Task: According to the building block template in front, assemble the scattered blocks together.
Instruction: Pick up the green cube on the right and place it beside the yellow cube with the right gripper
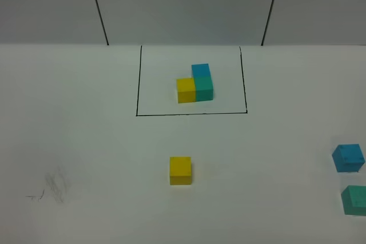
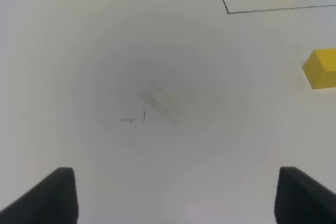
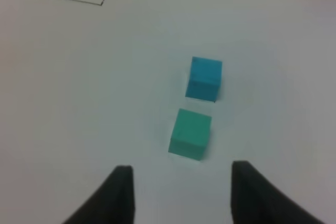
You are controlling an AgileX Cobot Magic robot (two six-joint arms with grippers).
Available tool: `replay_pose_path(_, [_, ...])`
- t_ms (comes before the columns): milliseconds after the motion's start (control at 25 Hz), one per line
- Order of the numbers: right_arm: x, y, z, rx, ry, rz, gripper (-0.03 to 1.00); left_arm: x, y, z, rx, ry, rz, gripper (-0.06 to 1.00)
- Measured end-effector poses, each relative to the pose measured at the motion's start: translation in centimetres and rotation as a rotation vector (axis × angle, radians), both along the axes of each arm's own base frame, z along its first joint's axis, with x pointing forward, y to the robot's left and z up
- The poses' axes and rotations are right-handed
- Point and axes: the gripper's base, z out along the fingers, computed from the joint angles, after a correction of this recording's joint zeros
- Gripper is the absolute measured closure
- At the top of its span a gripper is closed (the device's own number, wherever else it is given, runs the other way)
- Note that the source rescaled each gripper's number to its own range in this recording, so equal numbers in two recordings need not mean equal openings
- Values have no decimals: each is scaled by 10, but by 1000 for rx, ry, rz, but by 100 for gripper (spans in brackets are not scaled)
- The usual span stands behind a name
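Observation:
The building block template (image 1: 195,83) stands inside a thin black rectangle at the table's far middle: yellow joined to teal, blue behind the teal. Of the scattered blocks, the yellow cube (image 1: 180,170) sits alone in the middle, and the blue cube (image 1: 348,158) and teal cube (image 1: 355,200) lie close together at the right edge. No arm shows in the exterior view. My left gripper (image 2: 176,203) is open over bare table, the yellow cube (image 2: 321,67) off to one side. My right gripper (image 3: 181,187) is open just short of the teal cube (image 3: 191,133), the blue cube (image 3: 205,78) beyond it.
A faint pencil smudge (image 1: 51,190) marks the table at the near left, and it also lies under the left gripper as a smudge (image 2: 157,103). A grey panelled wall (image 1: 183,4) rises behind the table's far edge.

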Motion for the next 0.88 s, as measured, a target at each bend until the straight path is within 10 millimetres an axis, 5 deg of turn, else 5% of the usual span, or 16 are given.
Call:
replay_pose_path(440, [60, 0, 25, 89, 124, -101, 18, 0, 0, 0, 0, 0, 0, 18])
replay_pose_path(880, [166, 3, 0, 55, 396, -154, 10, 0, 0, 0, 0, 0, 0, 18])
